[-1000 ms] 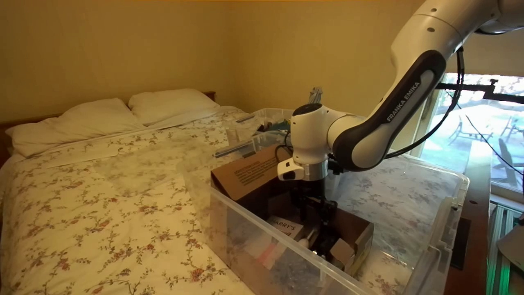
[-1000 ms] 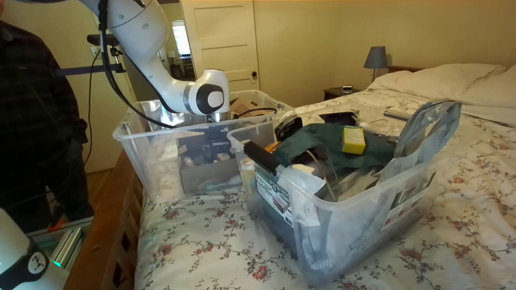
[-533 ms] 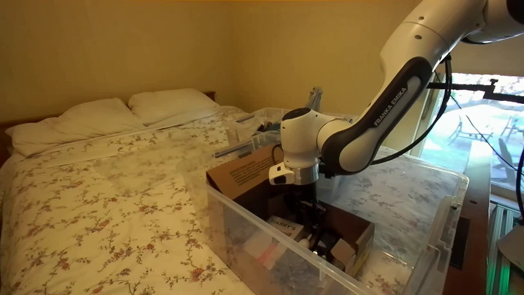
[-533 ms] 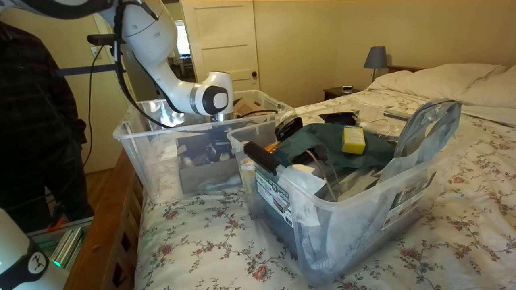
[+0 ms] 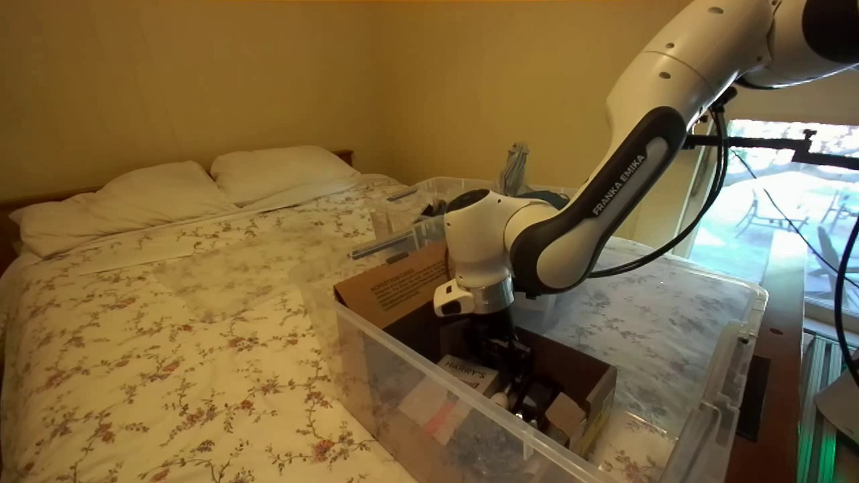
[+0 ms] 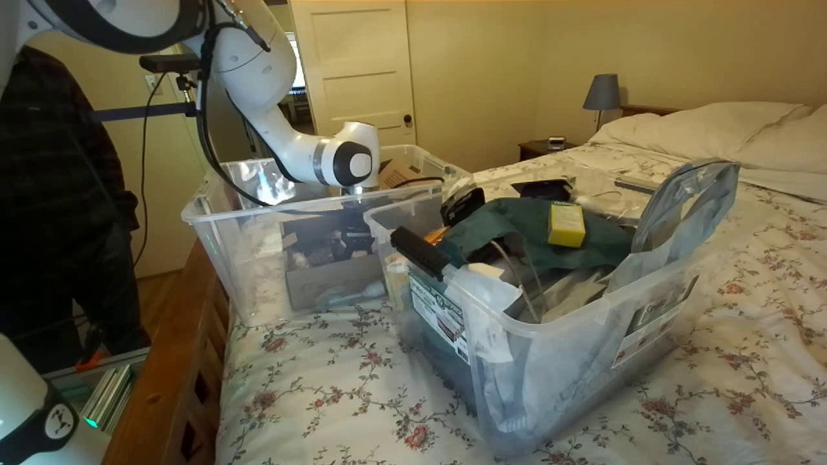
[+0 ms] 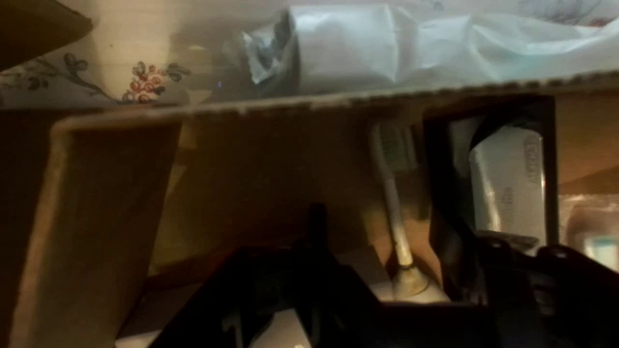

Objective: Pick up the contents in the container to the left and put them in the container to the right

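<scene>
Carried sideways and slightly lower since the earlier frame, the arm is bent down over the left bin, and the carton inside it has been nudged a little. In both exterior views the hand is barely made out in the carton's shadow; in the wrist view its fingers are seen held apart. The black item is lodged in the carton just beside the toothbrush; whether it is touched by a finger cannot be told. Lettering on the shiny panel framed by the black item is too blurred to be read. In an exterior view, dark items are shown near the HARRY'S box, their outlines swallowed by gloom, and the lower corner of the left bin is cut off by the frame.

Both bins are made of clear, slightly milky plastic with rounded rims. The carton is of brown cardboard, rough along its raw edge, with a printed flap raised. Just outside it, a crinkled, glossy wrapper is laid. The slim toothbrush is flared to a cone at its base. Green cloth, a small yellow box and a looped grey bag are heaped in the right bin. The worktop, a bed, is pale and printed with red flowers.
</scene>
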Controlling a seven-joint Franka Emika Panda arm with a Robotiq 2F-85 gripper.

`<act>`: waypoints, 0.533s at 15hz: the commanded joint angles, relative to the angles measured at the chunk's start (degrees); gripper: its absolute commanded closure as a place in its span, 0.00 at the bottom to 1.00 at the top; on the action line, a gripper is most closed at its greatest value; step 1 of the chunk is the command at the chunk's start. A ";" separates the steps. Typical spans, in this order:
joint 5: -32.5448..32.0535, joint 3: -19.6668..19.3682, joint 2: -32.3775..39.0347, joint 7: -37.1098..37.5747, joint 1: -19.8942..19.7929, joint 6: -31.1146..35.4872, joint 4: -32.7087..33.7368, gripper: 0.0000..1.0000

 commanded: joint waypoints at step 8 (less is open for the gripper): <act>0.84 0.43 4.72 0.36 0.13 -1.27 4.52 0.98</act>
